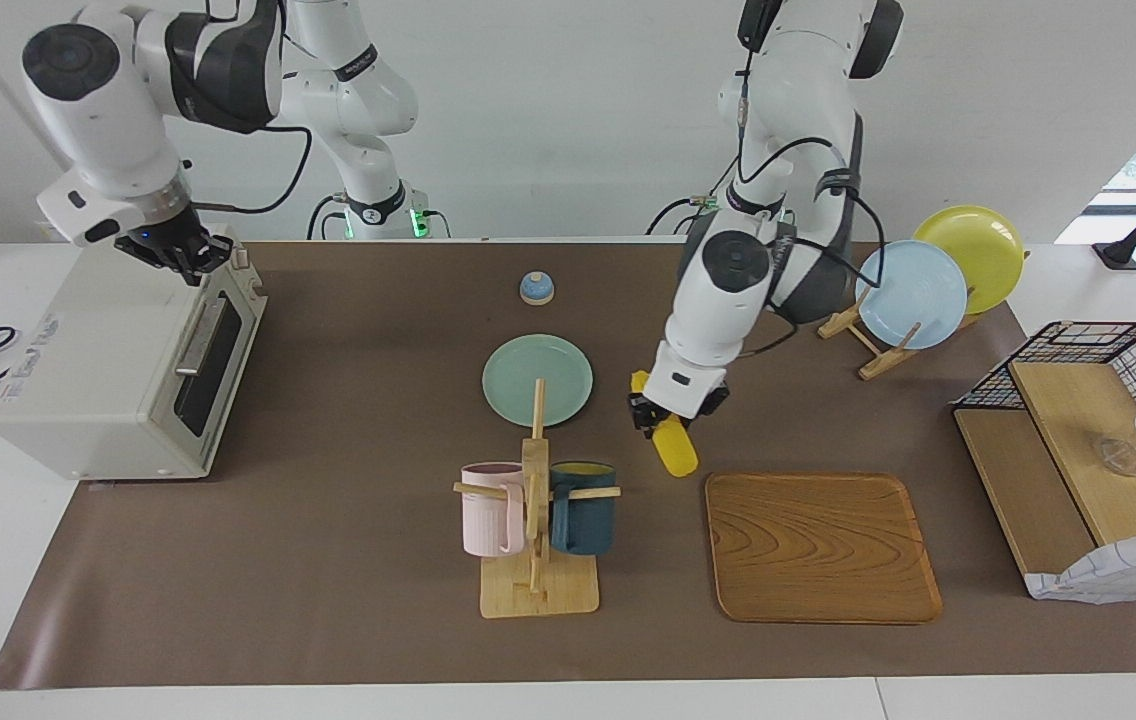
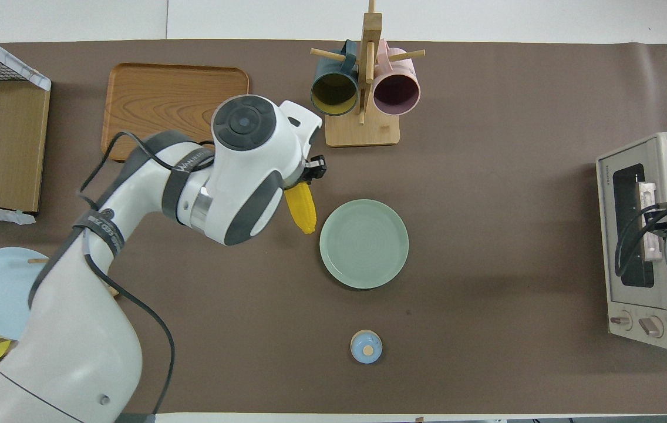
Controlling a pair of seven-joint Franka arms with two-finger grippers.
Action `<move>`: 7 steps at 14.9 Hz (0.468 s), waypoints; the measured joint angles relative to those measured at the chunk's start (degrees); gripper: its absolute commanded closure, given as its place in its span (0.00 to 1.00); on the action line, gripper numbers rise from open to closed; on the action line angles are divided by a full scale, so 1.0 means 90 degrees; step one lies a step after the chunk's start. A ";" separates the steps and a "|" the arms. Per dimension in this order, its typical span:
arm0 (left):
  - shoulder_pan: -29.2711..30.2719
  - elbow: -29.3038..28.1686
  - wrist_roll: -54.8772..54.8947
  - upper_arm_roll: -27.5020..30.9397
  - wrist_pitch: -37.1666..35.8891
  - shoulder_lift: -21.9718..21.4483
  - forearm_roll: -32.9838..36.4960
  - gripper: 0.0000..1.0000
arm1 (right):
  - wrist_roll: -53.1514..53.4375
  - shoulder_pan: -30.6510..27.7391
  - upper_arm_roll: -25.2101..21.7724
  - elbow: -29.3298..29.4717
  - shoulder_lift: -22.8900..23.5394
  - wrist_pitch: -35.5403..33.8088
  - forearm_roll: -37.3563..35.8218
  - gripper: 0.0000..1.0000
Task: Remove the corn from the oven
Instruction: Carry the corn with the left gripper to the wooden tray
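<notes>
- Corn (image 1: 669, 440) hangs clamped in the left gripper (image 1: 666, 417), up in the air over the bare brown mat between the green plate (image 1: 537, 380) and the wooden tray (image 1: 821, 546); the cob is tilted, its ends sticking out on both sides of the grip.
- Left gripper is closed tight around the cob (in the overhead view the corn (image 2: 302, 207) juts out from under the wrist, just beside the green plate's (image 2: 364, 244) rim but not over it).
- Oven (image 1: 118, 360) sits at the right arm's end of the table, its dark glass door shut and the bar handle facing the mat.
- Right gripper (image 1: 178, 250) hovers over the oven's top front edge with its fingertips together, holding nothing.
- Mug rack (image 1: 537, 500) with a pink mug (image 1: 491, 509) and a dark blue mug (image 1: 583, 506) stands farther from the robots than the green plate.
- Small blue knob-topped lid (image 1: 536, 288) lies nearer to the robots than the green plate, well apart from it.
- Plate stand at the left arm's end holds a light blue plate (image 1: 911, 293) and a yellow plate (image 1: 974, 251), both upright on edge.
</notes>
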 measured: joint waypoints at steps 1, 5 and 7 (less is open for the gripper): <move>0.0297 0.0224 0.0363 0.0002 -0.0038 0.0103 0.0000 1.00 | -0.0001 0.0001 0.0011 0.0253 0.0005 -0.0200 0.0124 1.00; 0.1078 0.1296 0.1410 0.0004 -0.0174 0.0833 0.0029 1.00 | -0.0001 0.0003 0.0025 0.0960 0.0240 -0.0405 0.0747 1.00; 0.1221 0.1822 0.1659 0.0006 -0.0180 0.1339 0.0138 1.00 | -0.0001 0.0018 0.0057 0.1103 0.0377 -0.0411 0.0876 1.00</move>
